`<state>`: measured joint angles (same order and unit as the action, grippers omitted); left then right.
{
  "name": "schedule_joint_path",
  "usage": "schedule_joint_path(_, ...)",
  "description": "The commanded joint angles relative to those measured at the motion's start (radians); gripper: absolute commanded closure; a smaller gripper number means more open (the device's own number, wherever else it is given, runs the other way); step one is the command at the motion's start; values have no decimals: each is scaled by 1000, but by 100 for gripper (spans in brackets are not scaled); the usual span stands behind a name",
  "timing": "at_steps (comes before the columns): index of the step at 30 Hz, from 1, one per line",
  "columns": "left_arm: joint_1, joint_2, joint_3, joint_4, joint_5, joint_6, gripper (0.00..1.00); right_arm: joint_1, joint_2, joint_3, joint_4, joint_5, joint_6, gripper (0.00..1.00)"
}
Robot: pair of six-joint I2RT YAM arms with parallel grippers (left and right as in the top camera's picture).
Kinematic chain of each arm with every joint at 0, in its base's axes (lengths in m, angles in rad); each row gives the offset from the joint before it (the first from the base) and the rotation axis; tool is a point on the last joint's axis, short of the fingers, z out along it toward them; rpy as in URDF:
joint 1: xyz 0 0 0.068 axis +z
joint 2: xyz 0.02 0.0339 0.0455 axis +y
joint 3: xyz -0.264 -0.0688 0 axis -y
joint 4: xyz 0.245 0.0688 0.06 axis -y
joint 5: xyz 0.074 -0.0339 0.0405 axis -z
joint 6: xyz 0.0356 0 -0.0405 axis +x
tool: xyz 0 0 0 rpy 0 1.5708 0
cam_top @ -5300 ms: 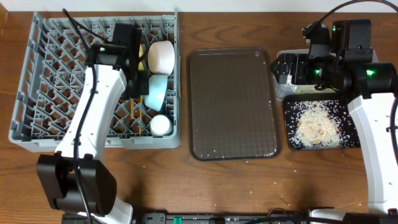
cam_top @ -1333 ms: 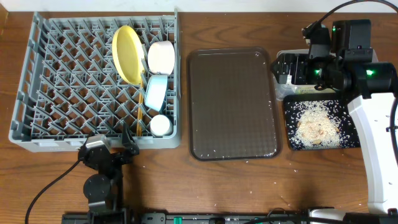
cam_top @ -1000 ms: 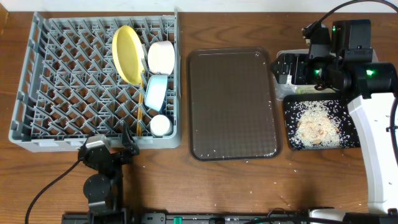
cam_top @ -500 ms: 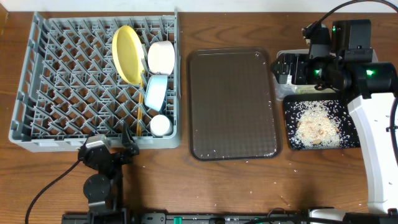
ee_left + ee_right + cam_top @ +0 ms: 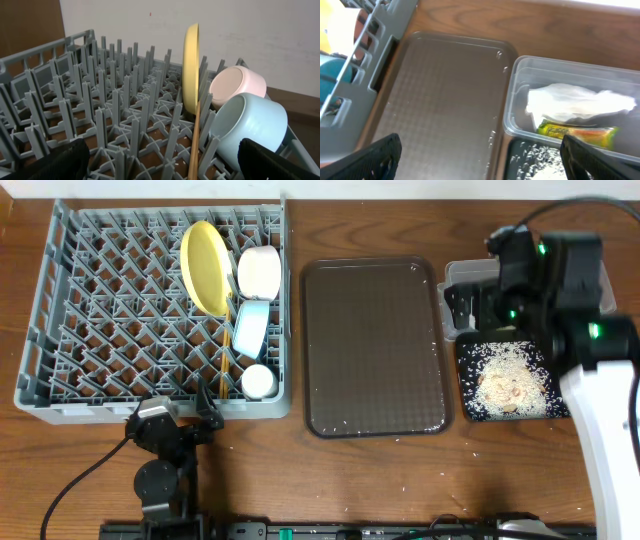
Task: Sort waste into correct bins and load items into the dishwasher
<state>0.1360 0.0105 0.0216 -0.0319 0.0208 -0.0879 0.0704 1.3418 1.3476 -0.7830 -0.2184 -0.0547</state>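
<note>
Grey dish rack [image 5: 100, 310] holds the yellow plate [image 5: 203, 267] on edge, white bowl [image 5: 259, 270], light-blue bowl [image 5: 251, 328], cup [image 5: 258, 381] and chopsticks [image 5: 194, 140]. We see rice [image 5: 505, 375] in the black tray [image 5: 470, 412], napkin [image 5: 580, 102] and wrapper [image 5: 575, 131] in the clear tub [image 5: 515, 100]. Our left gripper [image 5: 172, 421] and right gripper [image 5: 462, 308] both gape wide, holding nothing.

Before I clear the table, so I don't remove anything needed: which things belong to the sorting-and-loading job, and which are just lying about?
Job: dish rack, yellow plate, white bowl, light-blue bowl, cup, chopsticks; clear tub with napkin and wrapper; black tray with rice.
Lying about: brown serving tray, black cable.
</note>
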Motion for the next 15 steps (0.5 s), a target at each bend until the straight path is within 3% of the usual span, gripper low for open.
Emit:
schedule_joint_path(1, 5, -5, -18, -39, -13, 13, 5, 2, -158, -163, 126, 26, -68, 1)
schedule_joint_path(9, 5, -5, -18, -39, -13, 13, 5, 2, -507, -664, 547, 27, -104, 1)
schedule_joint_path(15, 5, -5, -18, -39, -13, 13, 5, 2, -762, -979, 732, 27, -103, 1)
